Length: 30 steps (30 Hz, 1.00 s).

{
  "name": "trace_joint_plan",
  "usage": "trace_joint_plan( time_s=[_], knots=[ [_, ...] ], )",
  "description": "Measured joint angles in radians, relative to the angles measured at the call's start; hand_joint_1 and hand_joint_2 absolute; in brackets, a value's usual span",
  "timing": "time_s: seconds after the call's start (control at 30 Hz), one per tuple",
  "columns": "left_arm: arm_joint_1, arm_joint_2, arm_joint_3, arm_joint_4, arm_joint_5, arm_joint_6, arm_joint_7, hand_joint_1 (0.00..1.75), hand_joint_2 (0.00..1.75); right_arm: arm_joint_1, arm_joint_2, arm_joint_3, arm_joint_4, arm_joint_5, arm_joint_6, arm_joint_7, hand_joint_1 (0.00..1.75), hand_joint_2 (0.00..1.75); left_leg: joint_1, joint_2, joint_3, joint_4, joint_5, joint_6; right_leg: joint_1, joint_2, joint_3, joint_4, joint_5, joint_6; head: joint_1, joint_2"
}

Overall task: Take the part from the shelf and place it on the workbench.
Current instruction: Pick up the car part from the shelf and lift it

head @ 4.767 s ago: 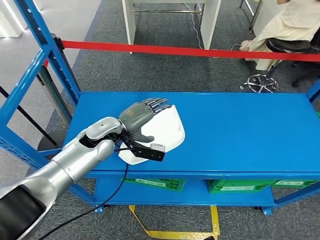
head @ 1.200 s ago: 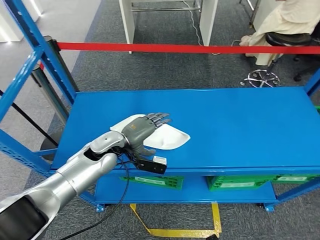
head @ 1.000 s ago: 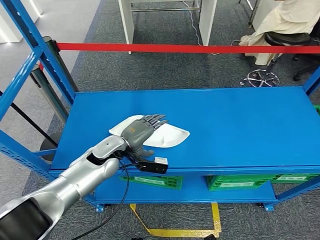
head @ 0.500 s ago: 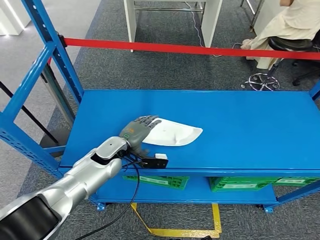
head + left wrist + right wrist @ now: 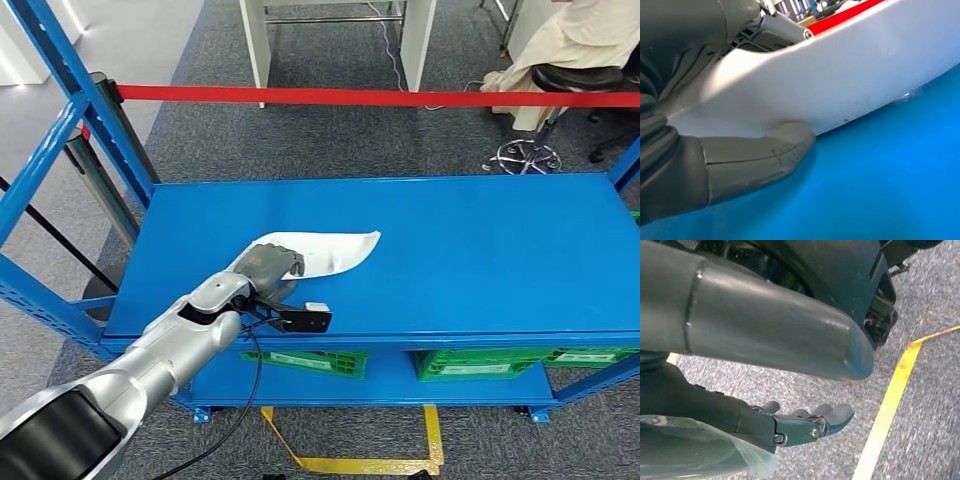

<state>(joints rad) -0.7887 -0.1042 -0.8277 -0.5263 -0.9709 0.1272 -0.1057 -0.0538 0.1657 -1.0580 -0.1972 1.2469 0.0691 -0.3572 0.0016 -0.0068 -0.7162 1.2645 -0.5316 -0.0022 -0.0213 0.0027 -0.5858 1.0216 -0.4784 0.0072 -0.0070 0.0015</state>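
Observation:
The white curved part (image 5: 332, 252) lies on the blue shelf (image 5: 468, 260), its long edge tilted up. My left hand (image 5: 268, 265) grips its near left end, fingers curled over the top. In the left wrist view the thumb (image 5: 753, 160) presses under the white part (image 5: 836, 80) while the dark fingers (image 5: 742, 30) lie over its upper side, just above the blue surface. My right hand (image 5: 715, 405) hangs over grey carpet, its fingers (image 5: 813, 422) held apart from the thumb with nothing in them.
A red barrier tape (image 5: 377, 97) runs behind the shelf. Blue uprights (image 5: 83, 110) stand at the left. Green crates (image 5: 468, 365) sit on the lower level. A person sits on a stool (image 5: 573, 80) at the far right. Yellow floor tape (image 5: 430, 440) runs below.
My left hand went from lying flat on the part to curling its fingers round the part's near end. The part has tipped up on edge. The camera shifted slightly.

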Motion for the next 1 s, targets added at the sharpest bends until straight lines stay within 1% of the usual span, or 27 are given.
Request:
trace_joint_plan(
  time_s=[0.03, 0.07, 0.1, 0.13, 0.17, 0.23, 0.27, 0.3, 0.33, 0.37, 0.4, 0.43, 0.47, 0.5, 0.53, 0.57, 0.6, 0.63, 0.67, 0.73, 0.77, 0.8, 0.83, 0.9, 0.93, 0.97, 1.0],
  knots=[
    [-0.003, -0.001, 0.004, -0.002, 0.003, -0.004, -0.009, 1.75, 1.75, 0.000, 0.000, -0.002, 0.000, 0.000, 0.000, -0.001, 0.00, 0.00, 0.000, 0.000, 0.029, -0.064, 0.038, 0.004, 0.000, 0.000, 0.002, 0.000, -0.001, 0.001, 0.000, 0.000],
    [-0.008, -0.001, 0.007, -0.004, 0.010, -0.007, -0.020, 1.75, 1.75, -0.001, 0.000, -0.003, 0.000, 0.001, 0.000, -0.001, 0.00, 0.00, -0.002, 0.000, 0.060, -0.128, 0.066, 0.008, 0.001, 0.000, 0.004, 0.000, -0.002, 0.002, 0.000, 0.000],
    [-0.012, -0.002, 0.010, -0.007, 0.020, -0.012, -0.035, 1.75, 1.75, -0.001, 0.000, -0.004, 0.000, 0.001, 0.000, -0.002, 0.00, 0.00, -0.004, 0.000, 0.085, -0.182, 0.081, 0.012, 0.003, 0.000, 0.004, 0.001, -0.004, 0.005, 0.000, 0.000],
    [-0.015, -0.002, 0.013, -0.013, 0.035, -0.016, -0.053, 1.75, 1.75, -0.001, 0.000, -0.005, 0.000, 0.002, 0.000, -0.003, 0.00, 0.00, -0.006, -0.001, 0.100, -0.214, 0.085, 0.015, 0.004, 0.000, 0.004, 0.001, -0.004, 0.010, 0.001, 0.000],
    [-0.016, -0.001, 0.018, -0.019, 0.055, -0.021, -0.076, 1.75, 1.75, -0.001, 0.000, -0.006, 0.000, 0.002, 0.000, -0.003, 0.00, 0.00, -0.008, -0.001, 0.105, -0.225, 0.080, 0.017, 0.005, -0.001, 0.002, 0.000, -0.004, 0.014, 0.001, 0.000],
    [-0.014, 0.000, 0.034, -0.042, 0.108, -0.023, -0.126, 1.75, 1.75, -0.001, 0.000, -0.007, 0.000, 0.004, 0.000, -0.004, 0.00, 0.00, -0.006, -0.002, 0.107, -0.236, 0.081, 0.026, 0.003, -0.002, 0.000, -0.001, -0.006, 0.026, 0.002, 0.000],
    [-0.011, 0.000, 0.044, -0.056, 0.140, -0.020, -0.148, 1.75, 1.75, 0.000, 0.000, -0.007, 0.000, 0.004, -0.001, -0.005, 0.00, 0.00, -0.004, -0.002, 0.109, -0.241, 0.084, 0.032, 0.003, -0.002, -0.005, 0.008, -0.015, 0.031, 0.002, 0.000],
    [-0.005, -0.001, 0.057, -0.073, 0.179, -0.017, -0.169, 1.75, 1.75, -0.001, 0.000, -0.008, 0.000, 0.004, -0.001, -0.006, 0.00, 0.00, -0.002, -0.001, 0.112, -0.247, 0.087, 0.038, 0.003, -0.002, -0.018, 0.035, -0.034, 0.035, 0.004, 0.000],
    [0.005, -0.003, 0.071, -0.091, 0.221, -0.019, -0.187, 1.75, 1.75, 0.000, 0.000, -0.009, 0.000, 0.004, -0.002, -0.006, 0.00, 0.00, -0.001, -0.001, 0.113, -0.250, 0.089, 0.042, 0.002, -0.002, -0.042, 0.084, -0.061, 0.037, 0.006, 0.000],
    [0.017, -0.006, 0.086, -0.109, 0.267, -0.025, -0.206, 1.75, 1.75, 0.000, 0.000, -0.010, 0.000, 0.004, -0.003, -0.007, 0.00, 0.00, -0.001, 0.000, 0.112, -0.250, 0.089, 0.044, 0.002, -0.002, -0.072, 0.147, -0.091, 0.040, 0.008, 0.000],
    [0.034, -0.009, 0.102, -0.129, 0.319, -0.033, -0.227, 1.75, 1.75, 0.001, 0.000, -0.011, 0.000, 0.004, -0.003, -0.007, 0.00, 0.00, -0.002, 0.000, 0.112, -0.250, 0.089, 0.045, 0.002, -0.002, -0.103, 0.212, -0.116, 0.042, 0.008, 0.000],
    [0.055, -0.011, 0.117, -0.152, 0.369, -0.037, -0.250, 1.75, 1.75, 0.002, 0.000, -0.012, 0.000, 0.004, -0.004, -0.008, 0.00, 0.00, -0.002, 0.001, 0.112, -0.249, 0.089, 0.046, 0.002, -0.002, -0.126, 0.256, -0.125, 0.044, 0.008, 0.000],
    [0.078, -0.012, 0.133, -0.179, 0.419, -0.034, -0.274, 1.75, 1.75, 0.003, 0.000, -0.013, 0.000, 0.004, -0.005, -0.009, 0.00, 0.00, -0.002, 0.001, 0.112, -0.249, 0.089, 0.045, 0.001, -0.002, -0.133, 0.267, -0.117, 0.046, 0.008, 0.000],
    [0.102, -0.014, 0.150, -0.214, 0.471, -0.020, -0.297, 1.75, 1.75, 0.003, 0.000, -0.013, 0.000, 0.003, -0.006, -0.010, 0.00, 0.00, -0.001, 0.001, 0.113, -0.248, 0.088, 0.044, 0.000, -0.003, -0.121, 0.236, -0.090, 0.048, 0.008, 0.000],
    [0.124, -0.017, 0.169, -0.252, 0.516, 0.002, -0.316, 1.75, 1.75, 0.003, 0.000, -0.014, 0.000, 0.002, -0.008, -0.011, 0.00, 0.00, 0.000, 0.001, 0.113, -0.246, 0.087, 0.042, -0.001, -0.003, -0.093, 0.174, -0.053, 0.049, 0.008, 0.000],
    [0.145, -0.020, 0.187, -0.293, 0.556, 0.031, -0.331, 1.75, 1.75, 0.002, 0.001, -0.014, 0.000, 0.001, -0.010, -0.012, 0.00, 0.00, -0.001, 0.000, 0.112, -0.243, 0.084, 0.038, -0.002, -0.003, -0.061, 0.109, -0.026, 0.050, 0.008, 0.000],
    [0.164, -0.023, 0.206, -0.333, 0.592, 0.059, -0.342, 1.75, 1.75, 0.002, 0.002, -0.014, 0.000, 0.000, -0.012, -0.013, 0.00, 0.00, -0.003, 0.000, 0.110, -0.238, 0.082, 0.034, -0.003, -0.002, -0.032, 0.051, -0.007, 0.048, 0.008, 0.000],
    [0.181, -0.026, 0.223, -0.372, 0.625, 0.083, -0.349, 1.75, 1.75, 0.002, 0.003, -0.015, 0.000, -0.001, -0.015, -0.013, 0.00, 0.00, -0.005, -0.001, 0.107, -0.234, 0.080, 0.029, -0.003, -0.001, -0.014, 0.019, -0.001, 0.045, 0.008, 0.000],
    [0.197, -0.029, 0.238, -0.408, 0.653, 0.102, -0.354, 1.75, 1.75, 0.003, 0.004, -0.016, 0.000, -0.002, -0.017, -0.014, 0.00, 0.00, -0.007, -0.001, 0.105, -0.232, 0.080, 0.025, -0.002, 0.001, -0.007, 0.008, -0.005, 0.040, 0.007, 0.000],
    [0.233, -0.034, 0.264, -0.480, 0.704, 0.144, -0.364, 1.75, 1.75, 0.005, 0.005, -0.020, 0.000, -0.004, -0.023, -0.014, 0.00, 0.00, -0.006, -0.001, 0.103, -0.230, 0.080, 0.017, 0.000, 0.002, -0.006, 0.005, -0.002, 0.026, 0.005, 0.000],
    [0.249, -0.037, 0.276, -0.514, 0.721, 0.173, -0.371, 1.75, 1.75, 0.005, 0.006, -0.022, 0.000, -0.005, -0.026, -0.014, 0.00, 0.00, -0.004, -0.001, 0.101, -0.222, 0.073, 0.012, -0.001, 0.003, -0.005, 0.004, 0.000, 0.020, 0.004, 0.000],
    [0.263, -0.040, 0.287, -0.547, 0.736, 0.208, -0.378, 1.75, 1.75, 0.004, 0.007, -0.024, 0.000, -0.005, -0.029, -0.014, 0.00, 0.00, -0.003, 0.000, 0.092, -0.199, 0.056, 0.007, -0.002, 0.002, -0.004, 0.002, 0.001, 0.014, 0.002, 0.000],
    [0.274, -0.043, 0.298, -0.576, 0.748, 0.243, -0.382, 1.75, 1.75, 0.004, 0.008, -0.026, 0.000, -0.006, -0.032, -0.014, 0.00, 0.00, -0.002, 0.000, 0.074, -0.156, 0.029, 0.002, -0.003, 0.001, -0.003, 0.001, 0.002, 0.009, 0.001, 0.000],
    [0.293, -0.045, 0.314, -0.624, 0.766, 0.304, -0.388, 1.75, 1.75, 0.004, 0.009, -0.030, 0.000, -0.006, -0.038, -0.014, 0.00, 0.00, -0.001, 0.000, 0.019, -0.028, -0.031, -0.005, -0.002, 0.000, -0.003, 0.001, 0.001, 0.004, -0.001, 0.000],
    [0.304, -0.045, 0.321, -0.643, 0.773, 0.327, -0.391, 1.75, 1.75, 0.004, 0.010, -0.033, 0.000, -0.006, -0.040, -0.014, 0.00, 0.00, -0.001, 0.000, -0.004, 0.024, -0.047, -0.005, -0.002, 0.000, -0.003, 0.002, 0.001, 0.003, -0.001, 0.000],
    [0.314, -0.046, 0.327, -0.661, 0.778, 0.349, -0.395, 1.75, 1.75, 0.005, 0.010, -0.035, 0.000, -0.007, -0.042, -0.014, 0.00, 0.00, -0.001, 0.000, -0.014, 0.044, -0.046, -0.004, -0.001, 0.000, -0.003, 0.002, 0.001, 0.003, -0.001, 0.000],
    [0.323, -0.048, 0.333, -0.678, 0.781, 0.370, -0.400, 1.75, 1.75, 0.005, 0.010, -0.036, 0.000, -0.007, -0.044, -0.014, 0.00, 0.00, -0.001, 0.000, -0.006, 0.028, -0.027, -0.001, 0.000, 0.001, -0.003, 0.002, 0.001, 0.003, -0.001, 0.000]
  ],
)
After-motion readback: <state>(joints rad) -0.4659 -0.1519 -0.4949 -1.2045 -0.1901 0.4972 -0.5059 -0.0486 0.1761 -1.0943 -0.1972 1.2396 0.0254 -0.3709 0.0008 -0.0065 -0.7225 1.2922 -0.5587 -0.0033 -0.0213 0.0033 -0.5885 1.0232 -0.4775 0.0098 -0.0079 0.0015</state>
